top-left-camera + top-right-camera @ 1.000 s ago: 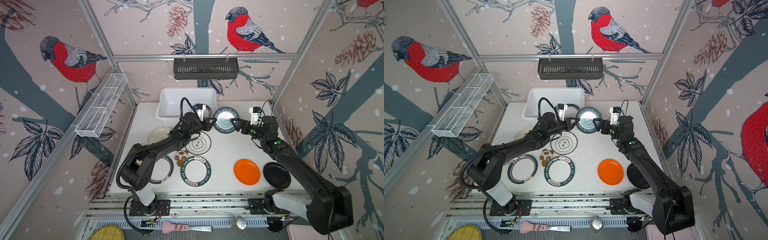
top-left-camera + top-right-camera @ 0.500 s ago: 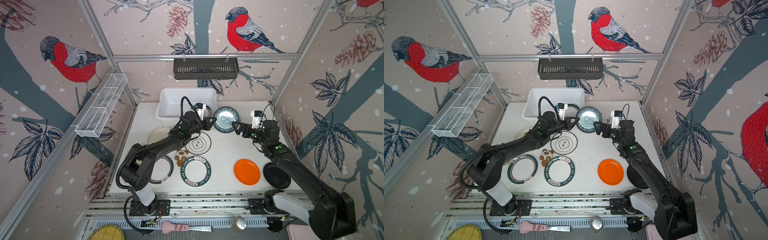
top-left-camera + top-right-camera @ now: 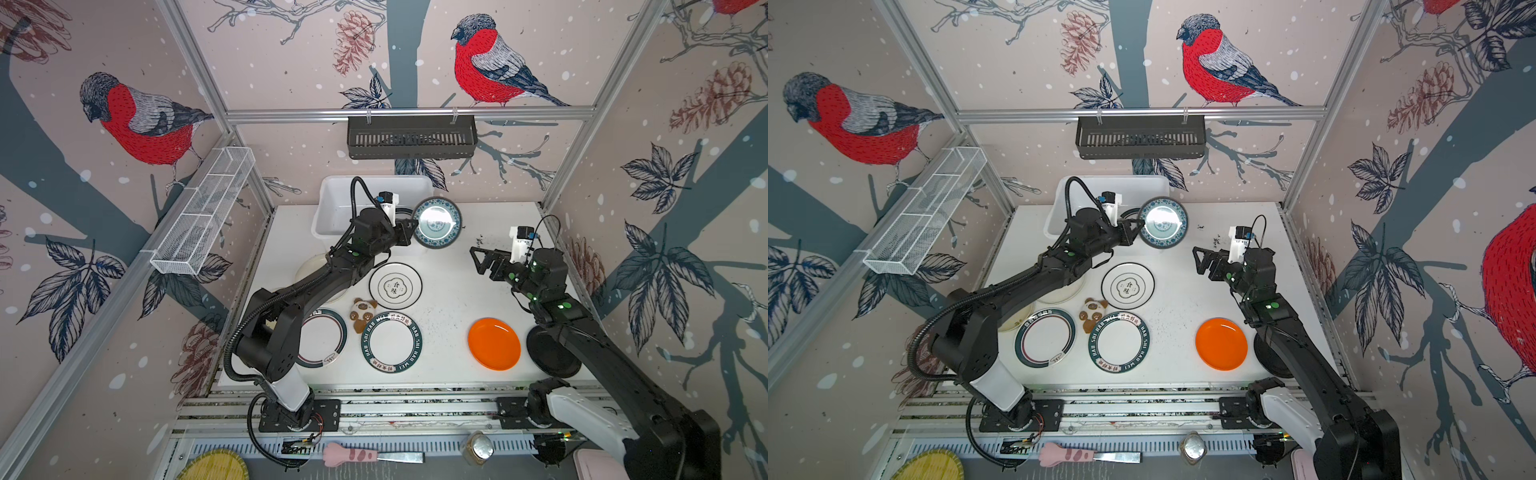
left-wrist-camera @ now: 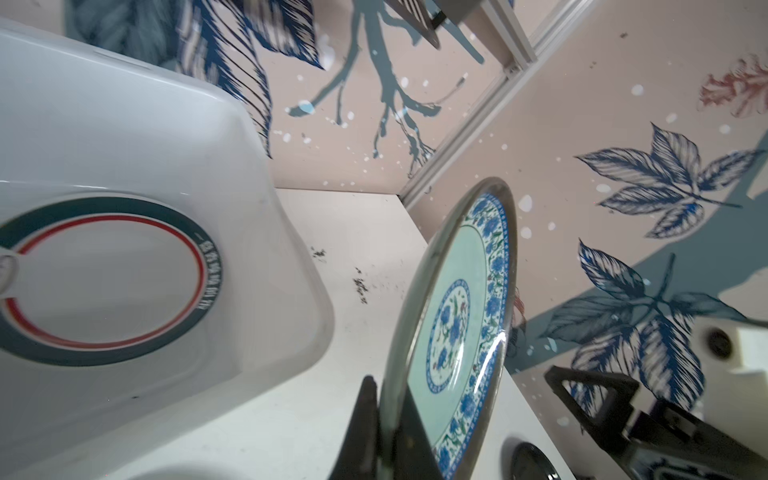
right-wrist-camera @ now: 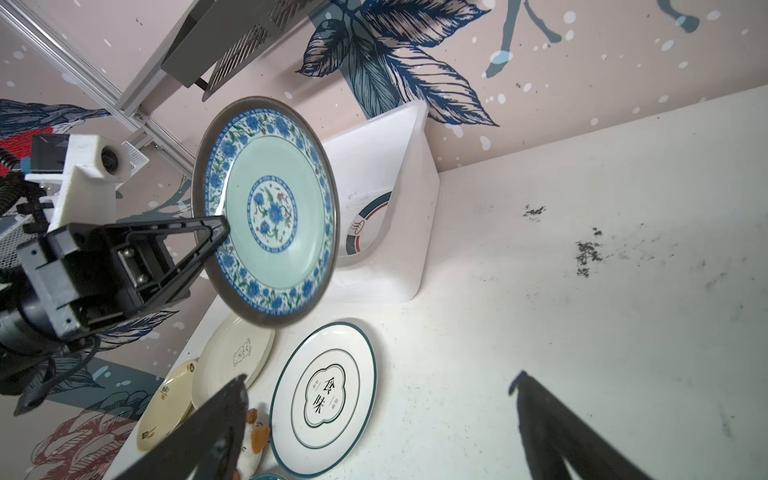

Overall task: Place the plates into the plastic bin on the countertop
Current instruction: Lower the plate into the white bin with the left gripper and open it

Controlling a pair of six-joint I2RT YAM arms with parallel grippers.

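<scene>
Left gripper (image 3: 412, 231) clamped on the rim of the blue-green patterned plate (image 3: 437, 223), which I hold tilted on edge above the countertop (image 3: 449, 299), just beside the plastic bin (image 3: 332, 199).

My right gripper (image 3: 476, 261) hangs apart from that plate, jaws spread wide with nothing between them. The left wrist view shows me one green-rimmed plate (image 4: 104, 282) lying flat in the bin; in both top views my left wrist hides most of it. The left arm also covers much of two cream plates (image 5: 232, 357), and the right arm cuts off part of the black plate (image 3: 544, 353). The orange plate (image 3: 493, 343) and three white dark-rimmed plates (image 3: 395, 286) lie in plain sight on the countertop around the panda toy (image 3: 363, 311).
</scene>
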